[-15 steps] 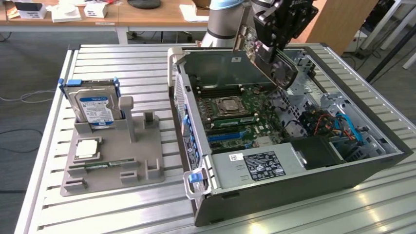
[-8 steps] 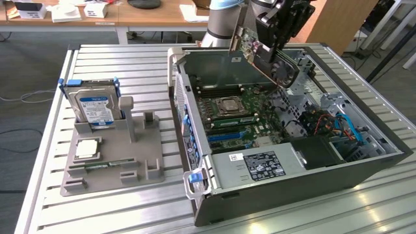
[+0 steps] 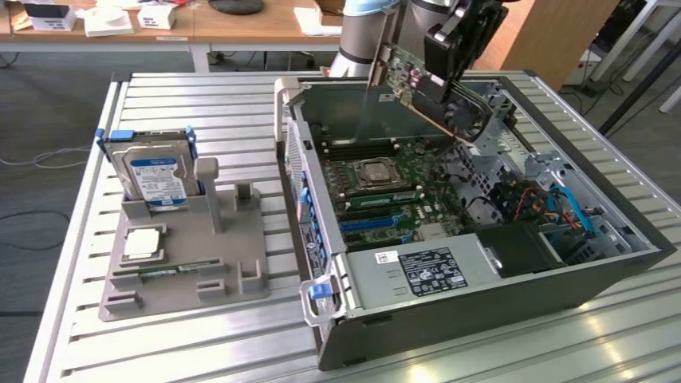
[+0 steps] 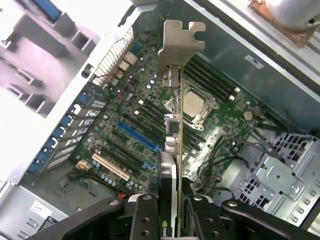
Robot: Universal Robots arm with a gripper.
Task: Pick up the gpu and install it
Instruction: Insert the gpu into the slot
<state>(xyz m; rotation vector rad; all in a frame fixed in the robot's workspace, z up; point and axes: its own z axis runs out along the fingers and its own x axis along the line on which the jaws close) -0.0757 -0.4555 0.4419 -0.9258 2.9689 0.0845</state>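
Observation:
The gpu (image 3: 417, 81) hangs tilted in the air above the back of the open computer case (image 3: 596, 279), with my gripper (image 3: 449, 57) shut on its upper edge. In the wrist view the gpu (image 4: 179, 125) is seen edge-on, its silver end bracket (image 4: 181, 42) pointing away, held between my black fingers (image 4: 145, 215). Below it lies the green motherboard (image 4: 115, 120) with a blue slot (image 4: 137, 137) and the processor socket (image 4: 195, 105). The card is clear of the board and touches no slot.
On the slatted metal table (image 3: 159, 351), a grey holder (image 3: 181, 263) at the exterior view's left carries a hard drive (image 3: 155, 175), a processor chip (image 3: 143, 239) and a memory stick (image 3: 159, 271). Inside the case are cables (image 3: 553, 203) and a power supply (image 3: 426, 271).

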